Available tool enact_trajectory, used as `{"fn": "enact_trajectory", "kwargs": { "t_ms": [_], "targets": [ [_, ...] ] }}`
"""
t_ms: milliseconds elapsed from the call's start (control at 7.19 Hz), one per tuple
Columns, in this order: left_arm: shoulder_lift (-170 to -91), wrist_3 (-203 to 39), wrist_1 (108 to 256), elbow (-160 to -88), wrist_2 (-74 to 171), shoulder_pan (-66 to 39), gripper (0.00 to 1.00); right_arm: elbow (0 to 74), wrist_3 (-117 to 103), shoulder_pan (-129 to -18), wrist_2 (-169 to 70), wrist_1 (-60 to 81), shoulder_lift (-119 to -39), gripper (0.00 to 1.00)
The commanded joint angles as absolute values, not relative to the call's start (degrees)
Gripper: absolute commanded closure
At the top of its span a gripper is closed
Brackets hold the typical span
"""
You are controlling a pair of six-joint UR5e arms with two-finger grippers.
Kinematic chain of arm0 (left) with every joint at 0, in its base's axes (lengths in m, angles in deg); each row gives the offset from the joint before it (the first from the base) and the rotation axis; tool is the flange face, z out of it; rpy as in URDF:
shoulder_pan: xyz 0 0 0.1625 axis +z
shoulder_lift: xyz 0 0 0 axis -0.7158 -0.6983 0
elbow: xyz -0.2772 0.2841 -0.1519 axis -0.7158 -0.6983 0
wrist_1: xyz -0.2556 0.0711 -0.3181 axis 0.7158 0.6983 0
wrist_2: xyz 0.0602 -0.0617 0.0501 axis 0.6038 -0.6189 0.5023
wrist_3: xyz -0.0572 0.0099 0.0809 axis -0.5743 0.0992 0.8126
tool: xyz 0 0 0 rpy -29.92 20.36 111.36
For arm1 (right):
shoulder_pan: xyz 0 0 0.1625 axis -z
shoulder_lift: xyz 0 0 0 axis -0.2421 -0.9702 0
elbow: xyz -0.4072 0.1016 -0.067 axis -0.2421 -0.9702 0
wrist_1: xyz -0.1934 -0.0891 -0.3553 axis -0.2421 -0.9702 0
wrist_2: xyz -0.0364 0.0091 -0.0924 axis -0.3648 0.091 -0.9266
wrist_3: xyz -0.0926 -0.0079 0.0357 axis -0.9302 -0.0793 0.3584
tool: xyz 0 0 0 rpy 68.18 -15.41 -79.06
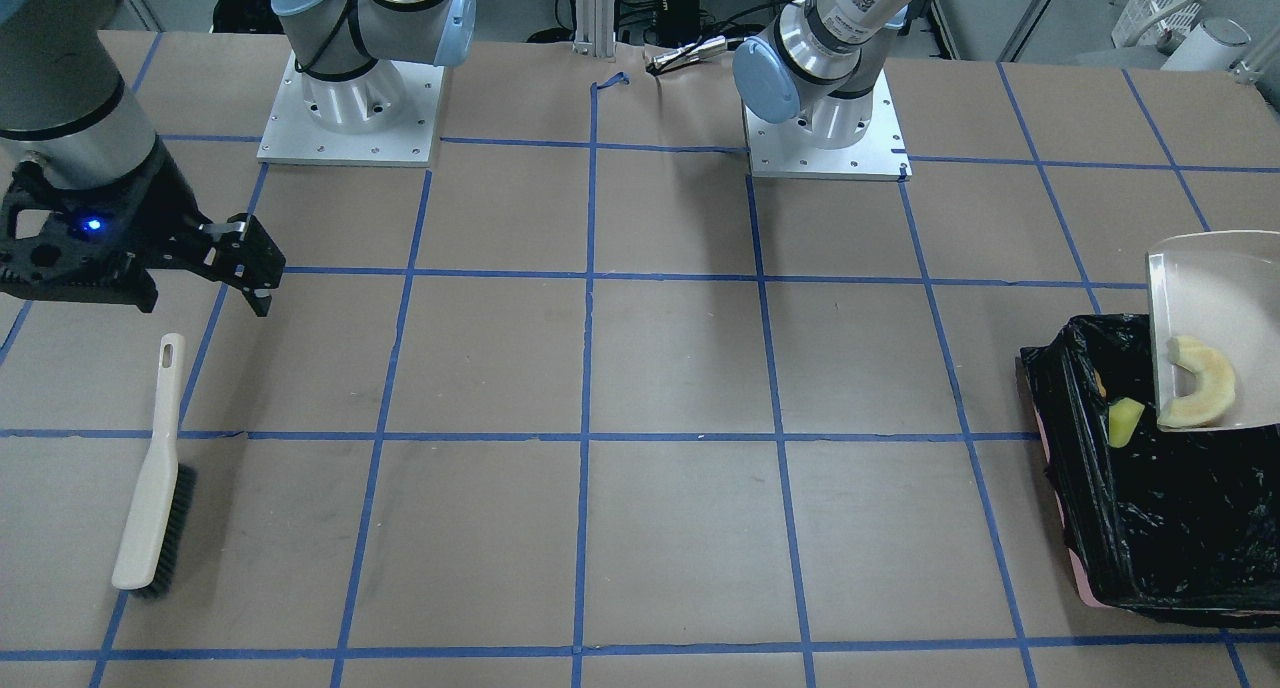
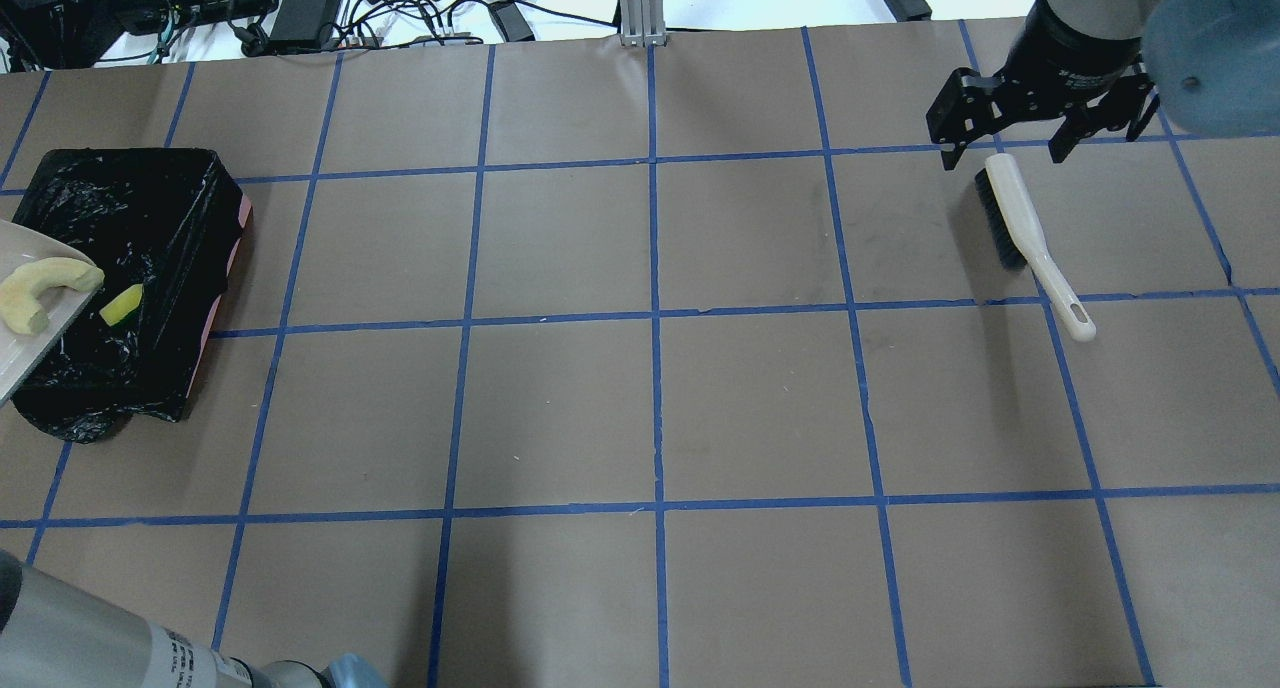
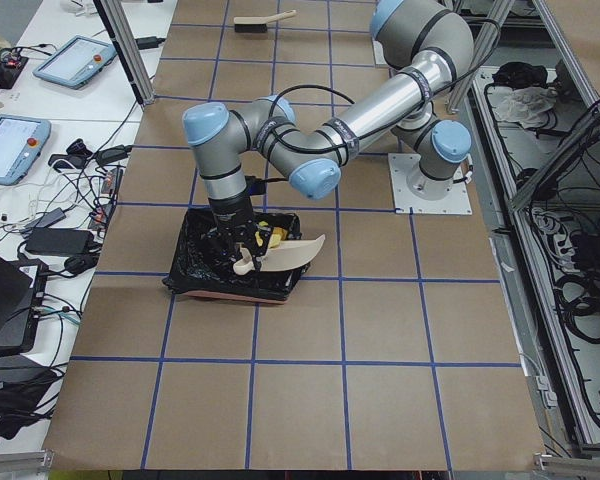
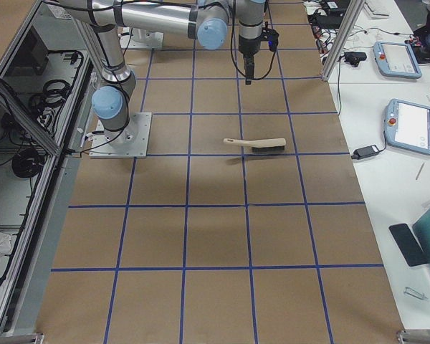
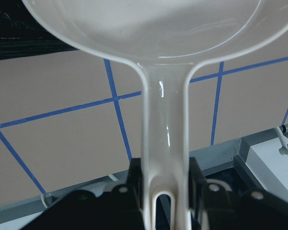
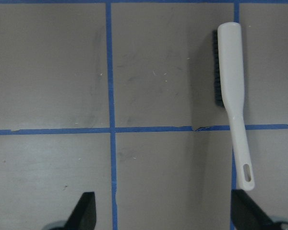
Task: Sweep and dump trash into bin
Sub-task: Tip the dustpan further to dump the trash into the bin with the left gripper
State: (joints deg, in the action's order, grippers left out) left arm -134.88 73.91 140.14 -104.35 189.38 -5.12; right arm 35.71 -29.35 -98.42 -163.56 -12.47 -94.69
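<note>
The bin (image 1: 1150, 528) (image 2: 150, 218), lined with a black bag, stands at the table's end on my left side. My left gripper (image 5: 165, 184) is shut on the handle of the beige dustpan (image 1: 1215, 288) (image 2: 20, 343) and holds it tilted over the bin. The pale curved slice (image 1: 1200, 383) (image 2: 40, 290) lies at the pan's lip. The yellow sponge piece (image 1: 1125, 420) (image 2: 120, 305) lies inside the bin. The potato-like lump is mostly hidden. My right gripper (image 2: 1005, 138) (image 6: 165, 213) is open and empty, above the table near the brush.
The white brush (image 2: 1030, 238) (image 1: 150, 478) (image 6: 233, 96) lies flat on the brown paper on my right side, handle pointing toward me. Blue tape lines grid the table. The arm bases (image 1: 350, 118) stand at the robot's edge.
</note>
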Motion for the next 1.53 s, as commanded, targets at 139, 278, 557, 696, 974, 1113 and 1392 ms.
{"fn": "enact_trajectory", "kwargs": {
  "t_ms": [139,278,557,696,974,1113,1392],
  "targets": [
    [-134.5,73.7,137.5,-104.1,193.9,-8.2,0.97,36.0,-28.6,-100.8,-162.1,-11.7,-95.2,0.00],
    [-134.2,73.5,137.4,-104.4,194.1,-8.4,0.97,36.0,-28.5,-100.7,-162.2,-9.5,-94.9,0.00],
    [-134.1,73.0,133.6,-104.7,198.0,-10.3,0.97,36.0,-28.4,-100.4,-162.2,-8.1,-94.6,0.00],
    [-134.0,72.7,133.4,-104.8,198.8,-10.6,0.97,35.9,-28.5,-100.3,-162.4,-8.0,-94.8,0.00],
    [-132.9,72.5,132.8,-105.8,199.2,-10.9,0.97,35.9,-27.6,-100.5,-161.2,-8.5,-96.9,0.00],
    [-132.3,72.4,132.8,-106.4,198.4,-10.9,0.98,35.8,-27.6,-100.6,-161.5,-8.1,-97.2,0.00],
    [-130.2,72.5,135.9,-106.4,186.2,-10.8,1.00,35.9,-27.5,-100.6,-162.1,-8.0,-97.6,0.00]
  ]
}}
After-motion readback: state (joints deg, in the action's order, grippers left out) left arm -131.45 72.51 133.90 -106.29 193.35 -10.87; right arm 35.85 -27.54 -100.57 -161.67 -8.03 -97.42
